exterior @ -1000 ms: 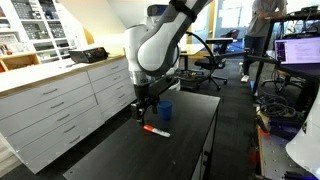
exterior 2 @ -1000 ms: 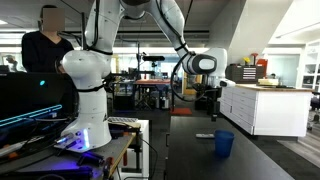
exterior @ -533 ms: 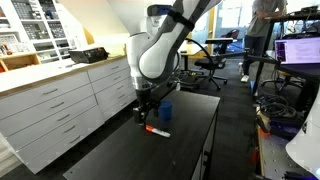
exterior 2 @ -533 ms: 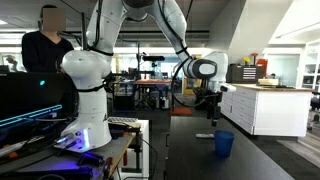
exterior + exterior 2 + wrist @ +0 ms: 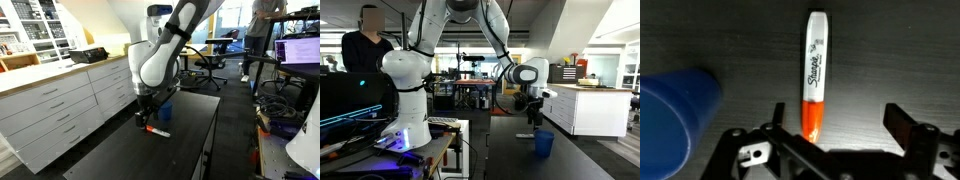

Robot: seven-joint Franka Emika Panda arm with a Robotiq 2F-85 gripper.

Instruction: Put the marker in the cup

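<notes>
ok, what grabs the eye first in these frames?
The big white arm bends low over the dark table, its gripper open just above the marker. In the wrist view the marker lies flat on the table, its red-orange end toward the gripper and its whitish end pointing away. The blue cup stands close beside it, at the left of that view.

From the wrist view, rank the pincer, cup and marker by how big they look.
1. pincer, spanning most of the bottom edge, though it is nearest the camera
2. cup, cut off by the left edge
3. marker, clearly smallest
</notes>
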